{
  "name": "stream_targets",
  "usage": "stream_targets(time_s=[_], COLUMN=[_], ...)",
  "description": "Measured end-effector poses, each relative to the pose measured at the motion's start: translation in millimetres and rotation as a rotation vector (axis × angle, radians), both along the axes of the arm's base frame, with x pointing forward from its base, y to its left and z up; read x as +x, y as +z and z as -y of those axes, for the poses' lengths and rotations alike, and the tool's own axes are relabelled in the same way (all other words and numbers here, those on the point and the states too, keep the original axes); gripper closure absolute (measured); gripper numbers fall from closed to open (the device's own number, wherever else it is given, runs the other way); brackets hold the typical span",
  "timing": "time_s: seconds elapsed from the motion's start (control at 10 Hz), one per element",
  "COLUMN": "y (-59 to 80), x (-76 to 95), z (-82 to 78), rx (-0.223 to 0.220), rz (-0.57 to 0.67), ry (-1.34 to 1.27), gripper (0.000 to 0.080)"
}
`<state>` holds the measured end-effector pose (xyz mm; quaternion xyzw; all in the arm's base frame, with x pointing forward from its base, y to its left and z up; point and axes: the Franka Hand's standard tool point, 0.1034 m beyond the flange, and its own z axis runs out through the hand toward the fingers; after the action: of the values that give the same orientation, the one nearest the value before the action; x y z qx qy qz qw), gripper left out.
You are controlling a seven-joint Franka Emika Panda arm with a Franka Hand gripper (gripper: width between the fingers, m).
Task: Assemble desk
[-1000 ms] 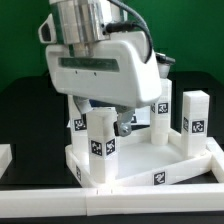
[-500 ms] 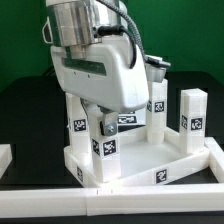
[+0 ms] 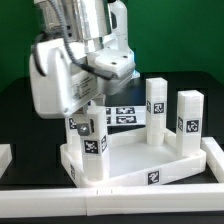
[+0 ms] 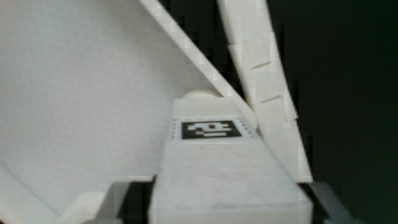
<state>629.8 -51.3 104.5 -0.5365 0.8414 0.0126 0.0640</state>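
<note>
A: On the black tabletop [image 3: 30, 105], exterior view: large flat rectangular white plastic desk panel [image 3: 140, 160] with raised rim lies flat, legs pointing up. Two square white tagged legs stand at the exterior view's right, one [image 3: 156, 110] further back, one [image 3: 188, 122] nearer. A third tagged leg [image 3: 92, 145] stands at the panel's near corner on the exterior view's left.

B: End effector?

A: In the exterior view the arm's white housing [image 3: 60, 80] covers most of it; position over the left legs only. Wrist view: end effector [image 4: 214, 205], dark fingers [image 4: 125, 200] on either side of a white square leg [image 4: 217, 165] with a black-and-white tag on its side. Fingers sit against both flanks, so clamped on it, as far as the blur allows.

B: Anything else?

A: Marker board [image 3: 122, 112] behind the panel, tags showing. White L-shaped bracket [image 3: 212, 165] edges the panel's right side and front.
</note>
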Motion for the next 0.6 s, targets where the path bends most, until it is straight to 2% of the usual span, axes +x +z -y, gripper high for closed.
stream_targets(time_s=[0.2,0.4,0.6], y=[-0.9,0.1,-0.1], x=[-0.1,-5.6,-9.7], z=[-0.3,2.5,1.4], rx=[0.007,0.046,0.046], rz=[-0.008,-0.080,-0.114], ry=[-0.079,-0.357,-0.431], gripper=[0.0511,0.0511,0.0511])
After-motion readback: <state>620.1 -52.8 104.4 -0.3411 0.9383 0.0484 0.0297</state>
